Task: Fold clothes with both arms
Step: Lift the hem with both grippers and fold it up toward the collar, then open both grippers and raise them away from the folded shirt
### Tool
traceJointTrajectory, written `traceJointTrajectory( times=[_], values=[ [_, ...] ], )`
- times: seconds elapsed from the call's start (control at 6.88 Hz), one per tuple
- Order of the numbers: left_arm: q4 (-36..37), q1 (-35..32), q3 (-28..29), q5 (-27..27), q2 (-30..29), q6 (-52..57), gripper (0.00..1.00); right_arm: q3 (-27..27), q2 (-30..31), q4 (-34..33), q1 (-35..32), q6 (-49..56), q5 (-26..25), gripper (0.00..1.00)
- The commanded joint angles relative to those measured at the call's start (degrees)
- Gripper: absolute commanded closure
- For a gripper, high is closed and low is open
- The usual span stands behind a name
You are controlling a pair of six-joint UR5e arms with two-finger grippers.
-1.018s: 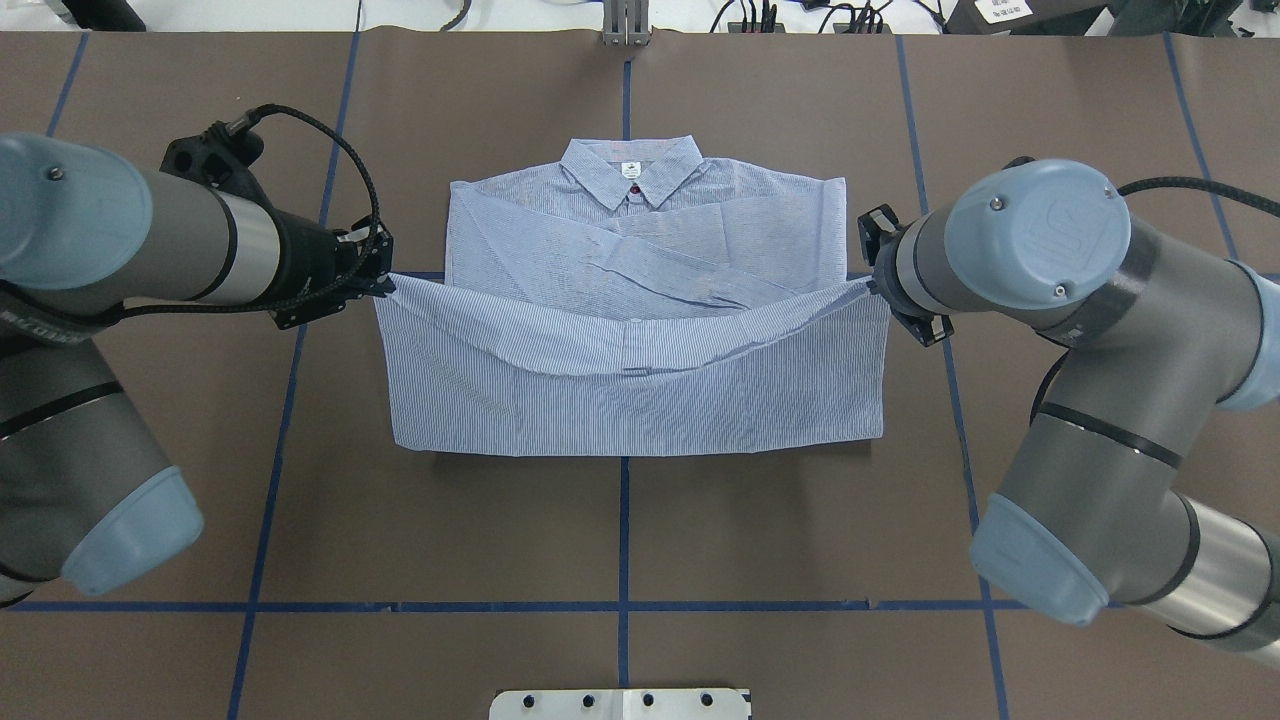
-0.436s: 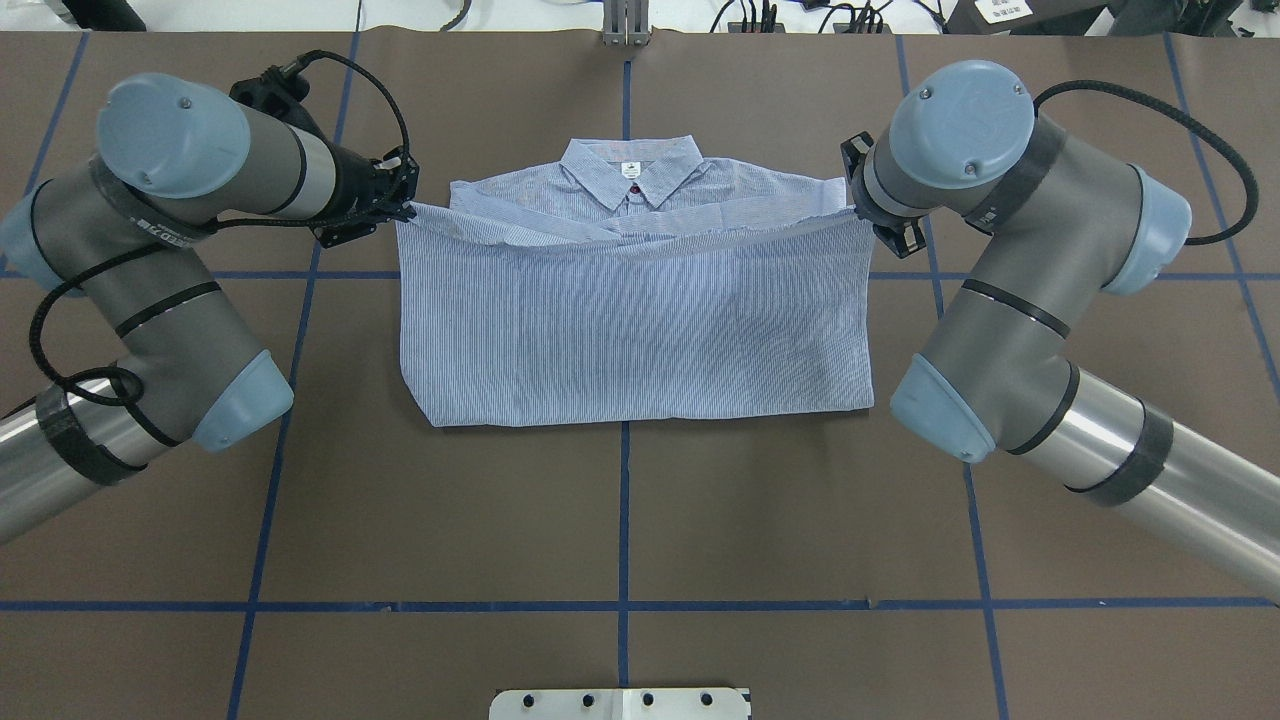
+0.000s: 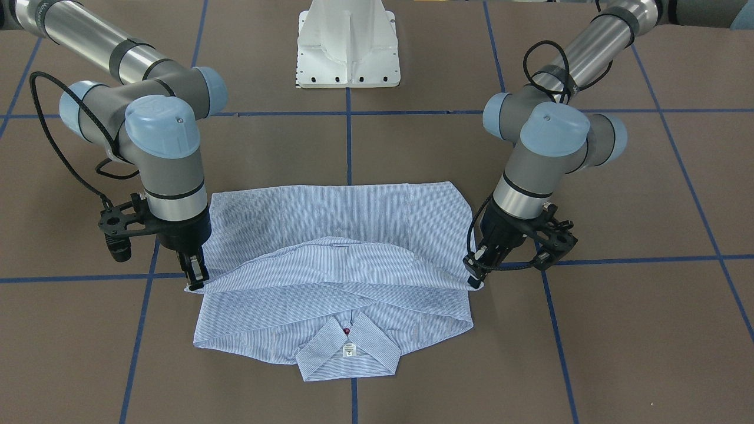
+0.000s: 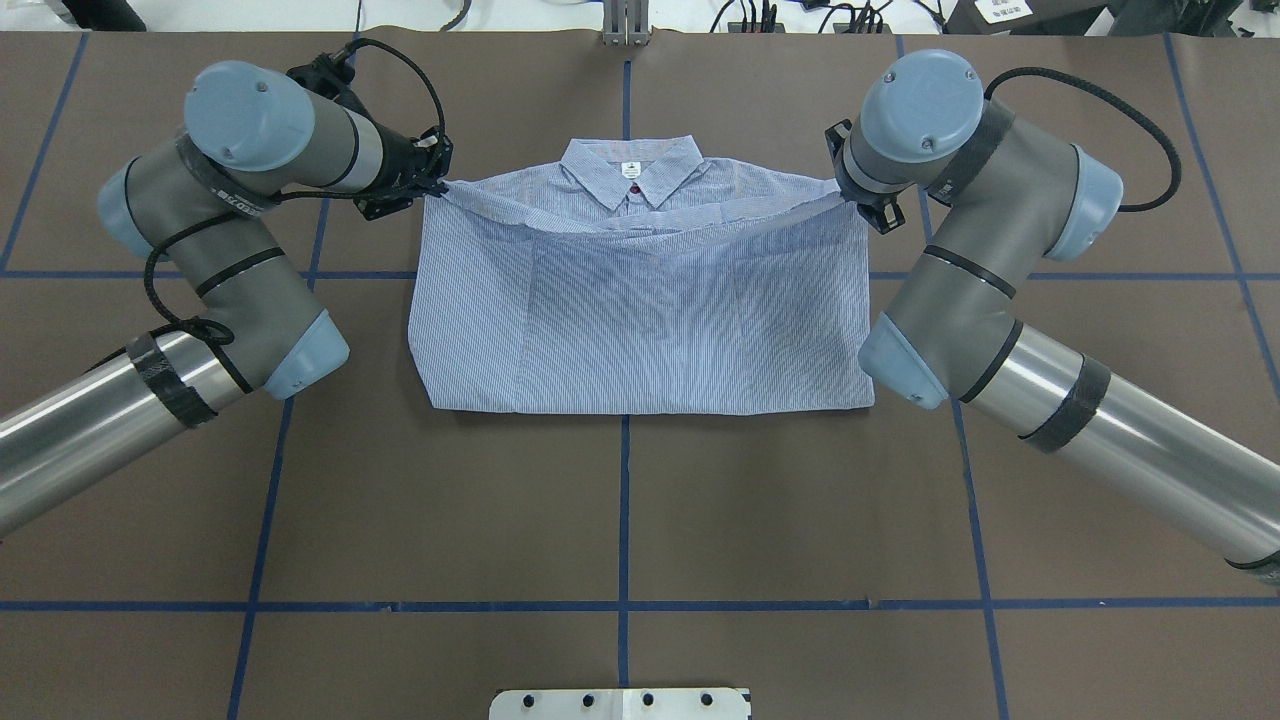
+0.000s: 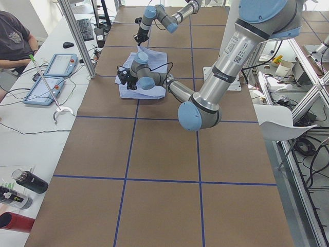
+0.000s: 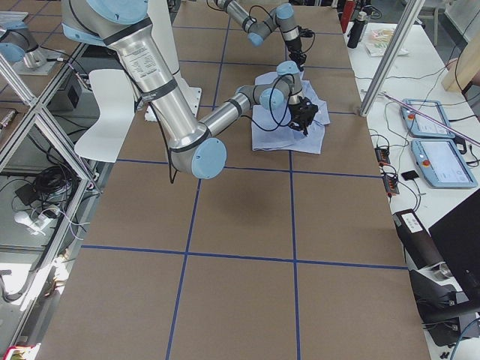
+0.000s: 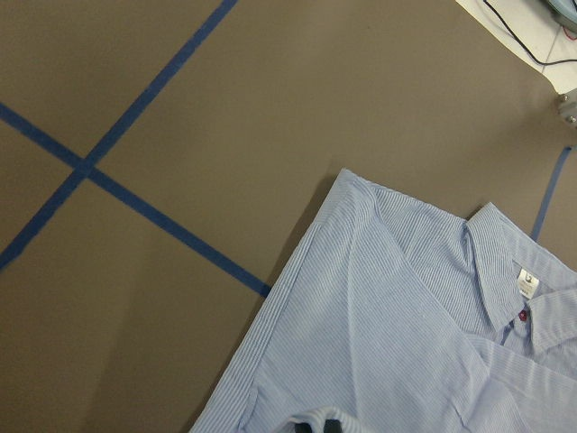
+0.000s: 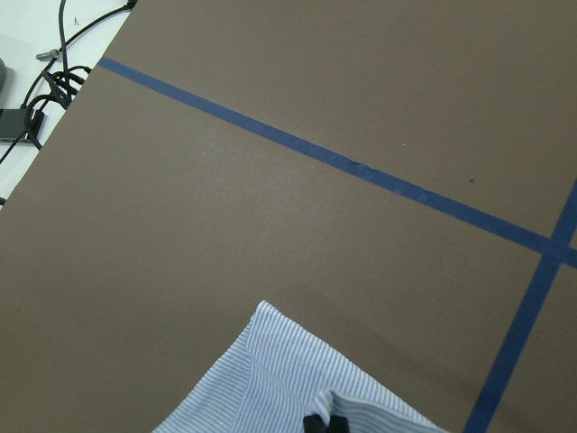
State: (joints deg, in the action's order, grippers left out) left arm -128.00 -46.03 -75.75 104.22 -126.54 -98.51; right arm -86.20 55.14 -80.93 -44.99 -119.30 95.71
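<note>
The light blue striped shirt [image 4: 640, 310] lies on the brown table, collar [image 4: 630, 170] at the far side with its white label showing. Its lower half is folded up over the chest and sleeves. My left gripper [image 4: 438, 186] is shut on the hem's left corner, just above the shirt's left shoulder. My right gripper [image 4: 852, 200] is shut on the hem's right corner at the right shoulder. In the front-facing view the left gripper [image 3: 475, 280] and right gripper [image 3: 197, 281] hold the hem slightly raised, sagging between them. The wrist views show the pinched cloth [image 7: 397, 325] [image 8: 288, 388].
Blue tape lines [image 4: 624, 520] cross the brown table cover. The white pedestal base [image 3: 347, 47] stands at the robot's side. Cables and plugs [image 4: 760, 15] lie past the far edge. Tablets [image 5: 49, 77] and a seated person [image 5: 13, 36] are at the operators' bench.
Both grippers have carried the hem away from the robot toward the collar, laying the lower half over the sleeves. The near fold line has drawn farther from the robot.
</note>
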Motion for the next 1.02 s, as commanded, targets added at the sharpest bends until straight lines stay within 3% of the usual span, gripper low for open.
traceJointTrajectory(
  times=[0.0,0.44,0.58,0.73,0.87],
  values=[
    [-4.6,0.1,8.1,-0.1,-3.4,0.0,1.00,3.8,-0.6,2.9,-0.1,1.3,0.1,1.00],
    [-5.3,0.0,9.9,-0.2,-3.4,1.6,1.00,11.2,-2.6,7.4,-0.3,3.9,0.1,1.00],
    [-5.4,0.1,9.9,-0.2,-3.6,1.6,0.78,11.9,-2.9,7.6,-0.4,6.0,0.1,0.62],
    [-5.6,0.1,9.9,-0.2,-4.4,1.6,0.71,13.0,-3.9,7.6,-0.4,6.0,0.1,0.40],
    [-5.7,-0.4,9.9,-0.2,-4.4,1.6,0.68,13.1,-4.4,7.6,-1.0,6.4,0.3,0.00]
  ],
)
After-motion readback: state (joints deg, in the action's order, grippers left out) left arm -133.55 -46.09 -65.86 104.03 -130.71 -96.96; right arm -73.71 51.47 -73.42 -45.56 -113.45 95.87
